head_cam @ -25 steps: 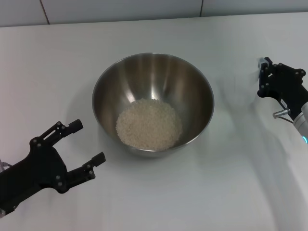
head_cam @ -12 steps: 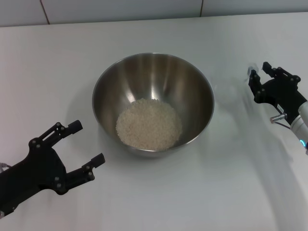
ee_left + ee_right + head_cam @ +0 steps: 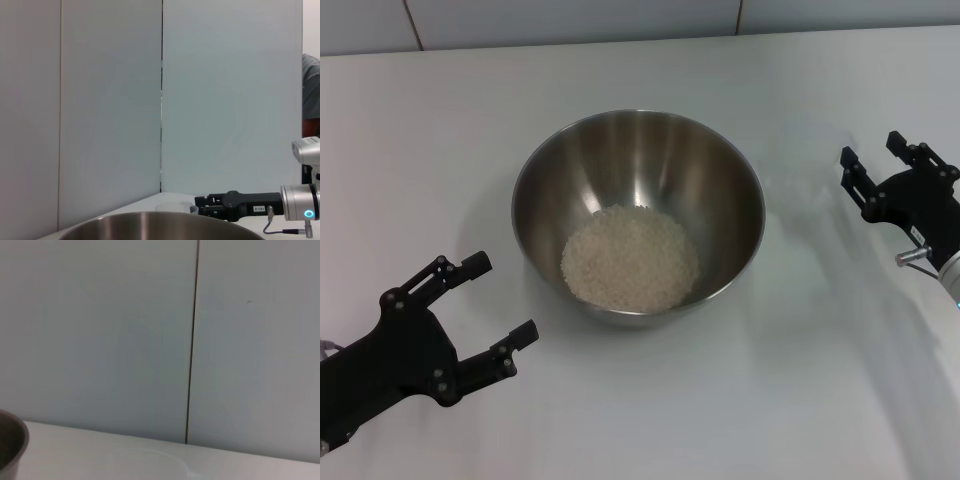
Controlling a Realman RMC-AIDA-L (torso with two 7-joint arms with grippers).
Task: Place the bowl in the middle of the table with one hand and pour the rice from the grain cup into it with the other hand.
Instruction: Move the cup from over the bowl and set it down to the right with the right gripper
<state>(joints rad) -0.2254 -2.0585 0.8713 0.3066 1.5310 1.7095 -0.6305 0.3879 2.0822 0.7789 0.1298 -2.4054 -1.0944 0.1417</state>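
While the bowl [image 3: 638, 215] sits mid-table [image 3: 650, 400] with the rice [image 3: 630, 257] heaped in its bottom, the left gripper [image 3: 492, 305] hangs at its eight o'clock, fingers spread wide and empty. The right gripper [image 3: 872, 165] sits at three o'clock, prongs apart, holding nothing. The grain cup [image 3: 175, 207] shows faintly beside it in the left wrist view.
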